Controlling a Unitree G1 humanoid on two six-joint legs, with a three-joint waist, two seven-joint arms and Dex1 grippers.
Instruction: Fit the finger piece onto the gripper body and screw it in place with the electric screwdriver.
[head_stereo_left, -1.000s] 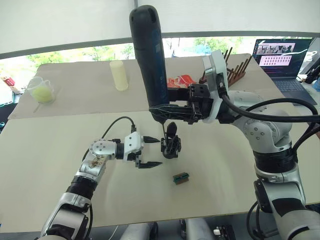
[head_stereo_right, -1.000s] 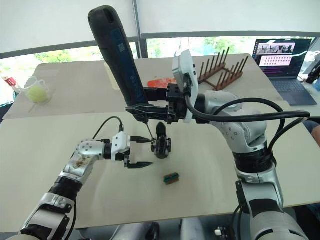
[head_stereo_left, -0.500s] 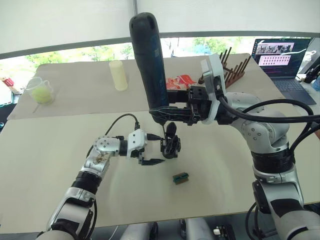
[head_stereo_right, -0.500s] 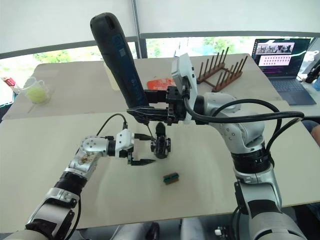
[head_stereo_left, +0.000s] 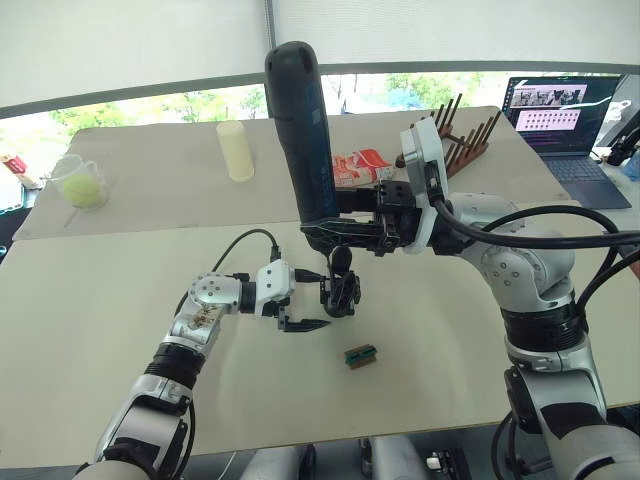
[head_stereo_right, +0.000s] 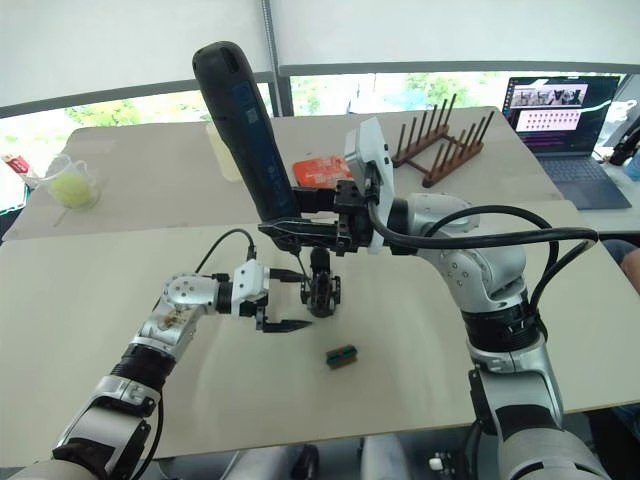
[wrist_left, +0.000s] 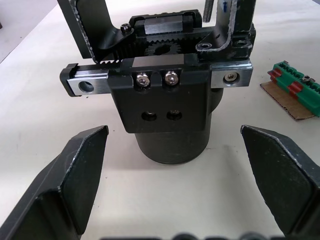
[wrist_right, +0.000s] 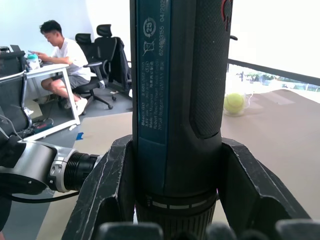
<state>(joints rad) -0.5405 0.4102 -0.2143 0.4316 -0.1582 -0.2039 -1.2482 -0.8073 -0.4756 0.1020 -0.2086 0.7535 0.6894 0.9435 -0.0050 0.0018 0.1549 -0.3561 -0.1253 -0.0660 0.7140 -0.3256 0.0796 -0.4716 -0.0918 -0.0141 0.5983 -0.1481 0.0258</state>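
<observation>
Gripping tool: the right gripper (head_stereo_left: 345, 232) is clamped on the electric screwdriver (head_stereo_left: 303, 130), fingers pressed against both sides of its lower barrel; the right wrist view shows the barrel wedged tight between the two black fingers (wrist_right: 105, 192).
Screwdriver pose: upright, leaning slightly, its tip end directly above the gripper body (head_stereo_left: 342, 290).
Gripper body: stands on the table (head_stereo_left: 120, 300) on its round dark base, one pointed black finger sticking up toward the screwdriver's tip.
Left gripper: the left gripper (head_stereo_left: 308, 298) sits just beside the gripper body, on the robot's left of it, fingers apart and holding nothing; the upper fingertip reaches to the body, the lower one lies in front of it.
Left wrist view: the gripper body (wrist_left: 165, 95) faces the camera between the two spread fingers (wrist_left: 70, 185), with two bright screws and two bare holes on its front plate.
Green-brown block: the block (head_stereo_left: 361, 355) lies near the gripper body, toward the robot.
Finger piece: I cannot tell where a loose one lies.
Behind the gripper body: a pale cylinder (head_stereo_left: 237, 150), a wooden rack (head_stereo_left: 470, 135) and a laptop (head_stereo_left: 565, 115).
</observation>
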